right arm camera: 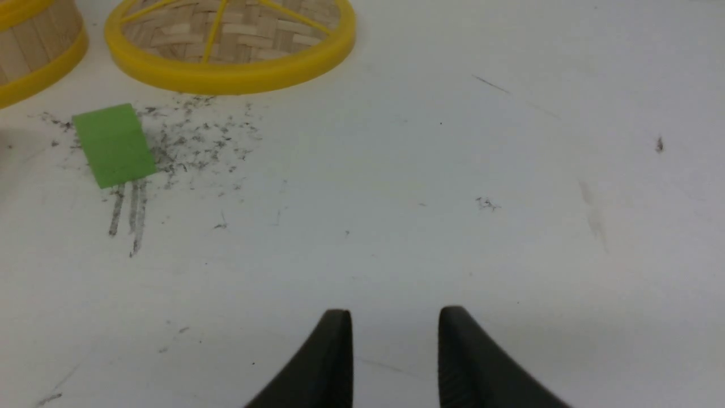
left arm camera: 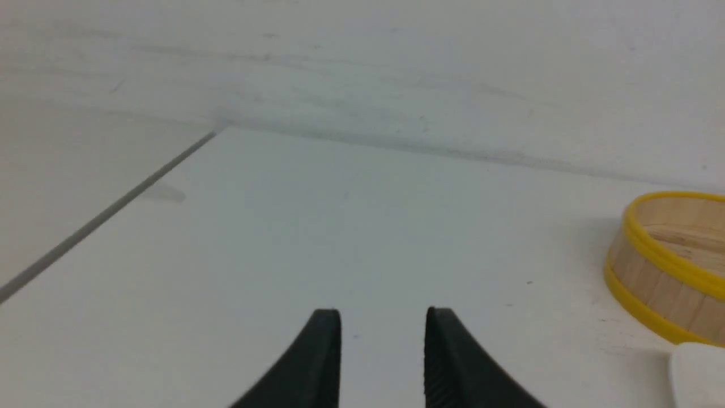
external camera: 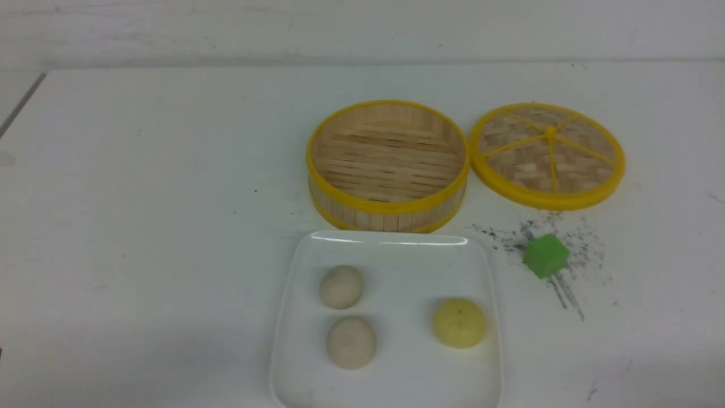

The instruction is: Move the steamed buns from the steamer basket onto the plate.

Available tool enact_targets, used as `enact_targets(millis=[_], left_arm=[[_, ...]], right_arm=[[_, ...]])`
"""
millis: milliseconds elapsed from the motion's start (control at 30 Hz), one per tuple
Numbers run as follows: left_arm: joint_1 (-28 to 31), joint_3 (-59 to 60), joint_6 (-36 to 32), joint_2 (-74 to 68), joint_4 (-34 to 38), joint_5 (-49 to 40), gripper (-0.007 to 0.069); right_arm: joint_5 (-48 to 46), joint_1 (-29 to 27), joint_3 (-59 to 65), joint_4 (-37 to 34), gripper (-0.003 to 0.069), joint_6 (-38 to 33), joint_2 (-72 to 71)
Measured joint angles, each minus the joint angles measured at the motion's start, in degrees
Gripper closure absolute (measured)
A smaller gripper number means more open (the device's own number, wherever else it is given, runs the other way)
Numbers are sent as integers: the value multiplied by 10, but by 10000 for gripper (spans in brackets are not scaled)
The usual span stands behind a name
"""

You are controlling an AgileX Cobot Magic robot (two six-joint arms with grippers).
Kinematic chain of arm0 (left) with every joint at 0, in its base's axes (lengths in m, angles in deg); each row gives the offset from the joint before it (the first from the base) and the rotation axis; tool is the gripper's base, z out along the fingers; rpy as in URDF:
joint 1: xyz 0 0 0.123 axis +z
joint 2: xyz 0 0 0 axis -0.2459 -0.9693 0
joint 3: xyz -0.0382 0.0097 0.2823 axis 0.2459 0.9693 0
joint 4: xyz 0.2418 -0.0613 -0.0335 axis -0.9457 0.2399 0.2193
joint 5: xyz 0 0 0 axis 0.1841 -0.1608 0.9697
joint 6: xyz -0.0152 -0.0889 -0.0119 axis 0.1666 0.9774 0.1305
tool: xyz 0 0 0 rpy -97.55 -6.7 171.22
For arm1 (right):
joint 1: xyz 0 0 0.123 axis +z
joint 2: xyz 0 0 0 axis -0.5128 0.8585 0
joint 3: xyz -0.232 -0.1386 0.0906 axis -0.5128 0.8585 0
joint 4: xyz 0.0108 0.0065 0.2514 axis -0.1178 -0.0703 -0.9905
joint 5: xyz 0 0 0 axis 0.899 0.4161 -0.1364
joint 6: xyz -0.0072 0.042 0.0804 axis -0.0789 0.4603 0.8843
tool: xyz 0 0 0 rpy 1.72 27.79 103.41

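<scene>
Bamboo slats are showing bare inside the steamer basket (external camera: 388,165), which is sitting on the white worktop (external camera: 141,198) just behind the plate (external camera: 294,317). All three steamed buns (external camera: 341,287) are resting on that plate: two off-white ones on its left half, one behind the other, and the pale yellow one apart on its right half. A woven lid (external camera: 547,154) is lying flat just right of the basket, with a green cube (external camera: 545,255) in front of it among dark scuff marks. Both the left tool (left arm camera: 383,328) and the right tool (right arm camera: 395,328) are hovering over bare worktop, fingers parted and gripping nothing.
</scene>
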Motion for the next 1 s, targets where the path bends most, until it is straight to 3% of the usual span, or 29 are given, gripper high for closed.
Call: enact_targets(millis=[200, 567, 833, 1000], left_arm=[[0, 0, -2, 0, 20, 75, 381], [0, 0, -4, 0, 226, 41, 381], [0, 0, -21, 0, 231, 15, 381], [0, 0, -22, 0, 217, -57, 381]], right_arm=[[0, 0, 0, 0, 419, 0, 0], [0, 0, 0, 0, 419, 0, 0], [0, 0, 0, 0, 419, 0, 0], [0, 0, 0, 0, 418, 0, 0]])
